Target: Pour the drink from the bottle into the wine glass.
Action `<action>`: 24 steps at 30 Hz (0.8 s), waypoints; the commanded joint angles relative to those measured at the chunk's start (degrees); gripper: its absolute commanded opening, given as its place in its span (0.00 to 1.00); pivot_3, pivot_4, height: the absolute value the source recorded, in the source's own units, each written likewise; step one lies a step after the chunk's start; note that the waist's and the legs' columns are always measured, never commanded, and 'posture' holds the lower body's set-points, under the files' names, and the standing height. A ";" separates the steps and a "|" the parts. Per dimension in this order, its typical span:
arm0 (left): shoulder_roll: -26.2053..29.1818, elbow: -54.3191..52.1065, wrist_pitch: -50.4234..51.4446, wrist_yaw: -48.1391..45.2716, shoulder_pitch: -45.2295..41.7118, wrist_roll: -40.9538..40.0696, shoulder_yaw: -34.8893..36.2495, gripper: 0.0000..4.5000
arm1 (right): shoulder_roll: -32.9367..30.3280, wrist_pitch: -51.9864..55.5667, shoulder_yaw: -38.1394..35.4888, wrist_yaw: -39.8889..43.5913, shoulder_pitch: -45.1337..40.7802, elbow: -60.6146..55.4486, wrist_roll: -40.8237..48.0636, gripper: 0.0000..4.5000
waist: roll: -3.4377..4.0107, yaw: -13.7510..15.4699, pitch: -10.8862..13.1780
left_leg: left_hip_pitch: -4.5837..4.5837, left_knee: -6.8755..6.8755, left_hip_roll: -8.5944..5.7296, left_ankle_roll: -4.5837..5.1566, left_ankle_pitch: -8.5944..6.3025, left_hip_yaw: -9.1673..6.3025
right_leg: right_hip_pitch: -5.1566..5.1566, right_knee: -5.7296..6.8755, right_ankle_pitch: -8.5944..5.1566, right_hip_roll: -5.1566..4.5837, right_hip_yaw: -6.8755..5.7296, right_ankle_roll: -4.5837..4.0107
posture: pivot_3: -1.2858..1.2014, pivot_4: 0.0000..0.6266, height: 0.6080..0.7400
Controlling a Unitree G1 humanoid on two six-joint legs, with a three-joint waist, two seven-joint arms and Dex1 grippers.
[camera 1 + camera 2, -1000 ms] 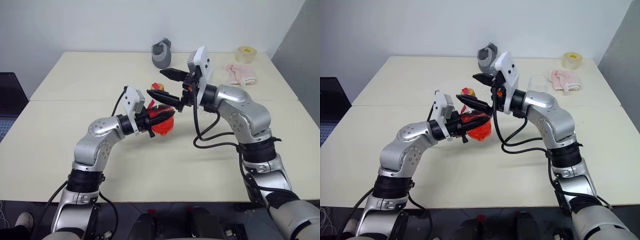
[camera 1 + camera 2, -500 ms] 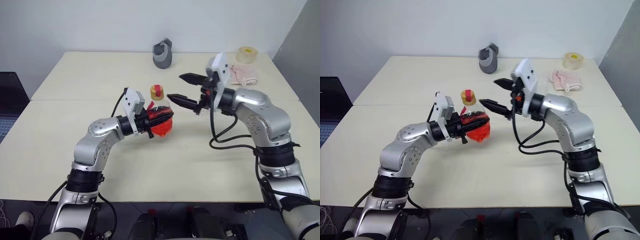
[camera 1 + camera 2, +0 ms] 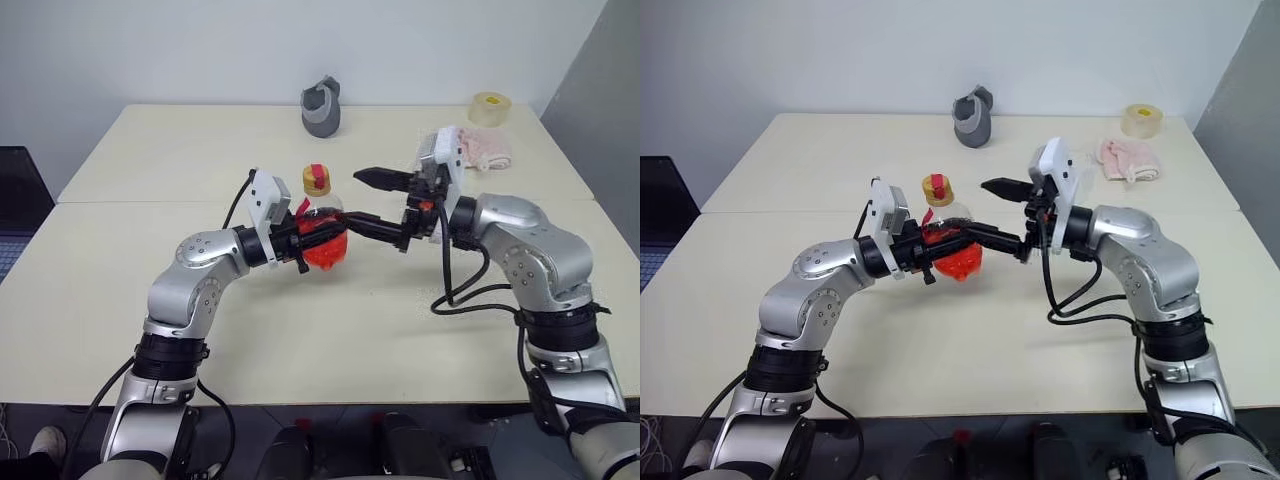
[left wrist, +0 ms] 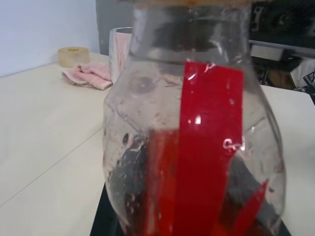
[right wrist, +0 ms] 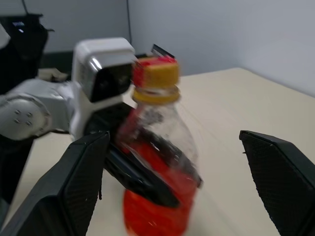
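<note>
Glossy clear plastic is being shown by the bottle (image 3: 322,228); matt black fingers (image 5: 83,182) beside it; soft pink cloth (image 3: 484,147) beyond them.

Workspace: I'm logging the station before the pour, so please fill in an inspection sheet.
Surface: cream table, no spill seen.
Job's things: bottle capped, upright, drink inside; wine glass near the pink cloth.
Clutter: grey jug, tape roll, pink cloth, all at the far side.
Pincers: left pincer shut on bottle; right pincer open beside it.
Cables: black cable loops below right arm.
Surroundings: pale wall; dark screen at left.
</note>
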 commanded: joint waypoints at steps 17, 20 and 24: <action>-0.30 -3.66 -0.56 0.43 0.13 -1.03 0.41 0.22 | 6.43 3.12 0.46 -2.92 -6.18 0.84 2.14 0.80 | 0.00 0.05 0.00 | -0.01 0.00 -0.02 0.00 0.00 -0.02 | 0.00 -0.01 0.00 -0.05 -0.02 0.00 | 0.52 0.24 1.00; -0.35 -3.21 -0.81 0.44 0.07 -0.92 0.54 0.22 | 6.10 2.94 0.71 -2.25 -6.40 1.24 1.82 0.56 | 0.00 0.05 0.00 | -0.01 0.01 -0.02 0.00 0.00 -0.02 | 0.00 -0.01 0.00 -0.05 -0.02 0.00 | 0.52 0.24 1.00; -0.57 -3.21 -0.90 0.53 0.13 -0.81 0.43 0.22 | 5.70 2.66 0.90 -1.75 -6.47 1.58 1.43 0.27 | 0.00 0.05 0.00 | -0.01 0.01 -0.02 0.00 0.00 -0.02 | 0.00 -0.01 0.00 -0.05 -0.01 0.00 | 0.52 0.24 1.00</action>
